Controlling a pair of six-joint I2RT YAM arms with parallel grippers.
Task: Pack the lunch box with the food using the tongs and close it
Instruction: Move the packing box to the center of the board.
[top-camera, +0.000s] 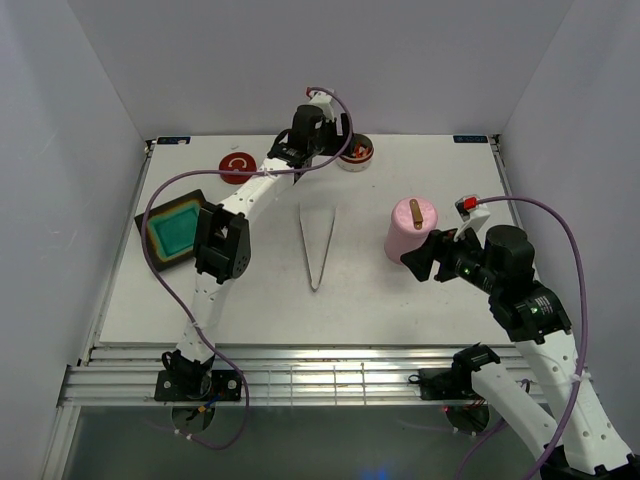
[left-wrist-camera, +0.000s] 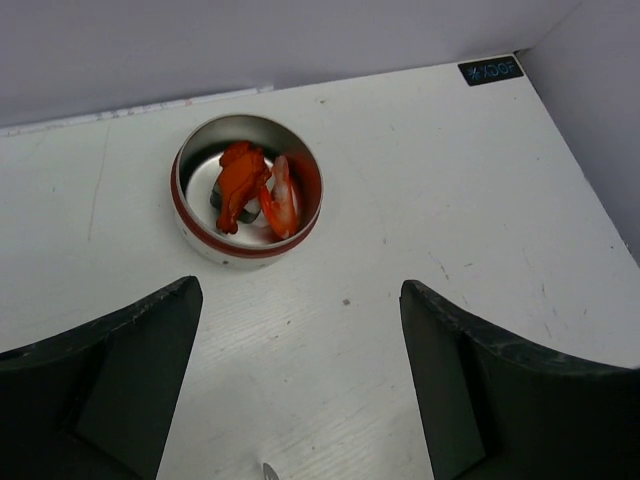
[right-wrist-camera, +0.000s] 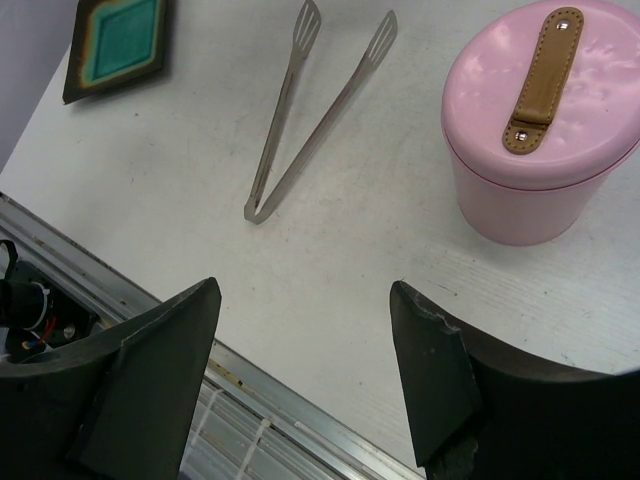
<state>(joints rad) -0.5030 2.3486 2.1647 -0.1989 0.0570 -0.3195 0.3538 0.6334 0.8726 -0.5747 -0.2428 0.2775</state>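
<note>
The tongs (top-camera: 318, 245) lie flat mid-table, joined end toward me; the right wrist view shows the tongs (right-wrist-camera: 310, 120) whole. The pink lunch box (top-camera: 412, 228) stands right of them, its lid with a brown strap (right-wrist-camera: 541, 65) on. Orange and red food (left-wrist-camera: 255, 190) sits in a round red-rimmed bowl (top-camera: 355, 153) at the back. My left gripper (top-camera: 342, 141) hangs open (left-wrist-camera: 300, 290) just in front of that bowl, holding nothing. One tongs tip (left-wrist-camera: 268, 470) shows at the bottom edge. My right gripper (top-camera: 425, 262) is open (right-wrist-camera: 305, 290) and empty, near the lunch box's front.
A black square tray with a teal inside (top-camera: 178, 228) lies at the left. A red round disc (top-camera: 237, 166) sits at the back left. The table's metal front rail (right-wrist-camera: 260, 400) runs below my right gripper.
</note>
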